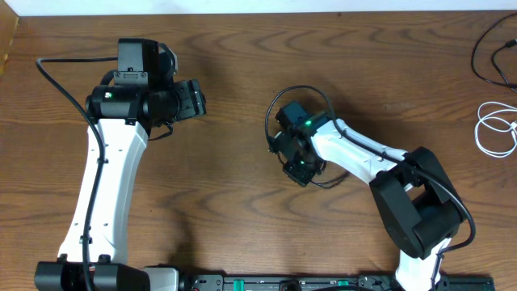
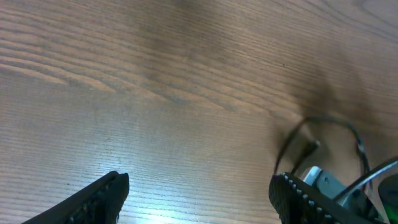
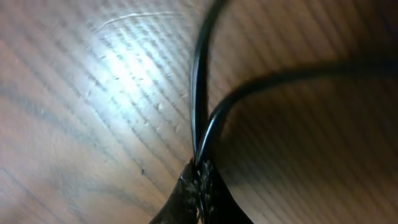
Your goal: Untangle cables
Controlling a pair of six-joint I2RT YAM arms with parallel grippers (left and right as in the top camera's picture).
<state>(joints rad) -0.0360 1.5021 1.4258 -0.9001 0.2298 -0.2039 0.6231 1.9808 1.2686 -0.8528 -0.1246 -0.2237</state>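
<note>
Brown wood-grain table (image 1: 242,48) fills every view and carries both arms and all the cables. At the left, the left gripper (image 2: 199,182) hovers well above bare wood with its two black ribbed fingers spread wide apart and nothing between them. At the centre, the right gripper (image 3: 199,171) is lowered to the surface with its jaws pressed together on a thin black flexible cable (image 3: 198,93). Two strands leave the pinch point: one runs straight away from the jaws and the other curves off to the side, so the grip appears to sit on a bend or a crossing. In the left wrist view this cable arcs as a loop, with a small plug end near it. At the far right edge, a thin white cable coiled in loose loops (image 1: 494,129) lies well apart from the held cable, and a second thin black cable (image 1: 485,61) lies just above it, separate from it. Judged from this layout, the bundle is already split. What is left is to open out the held loop. No brand, label or writing is legible in any view.
</note>
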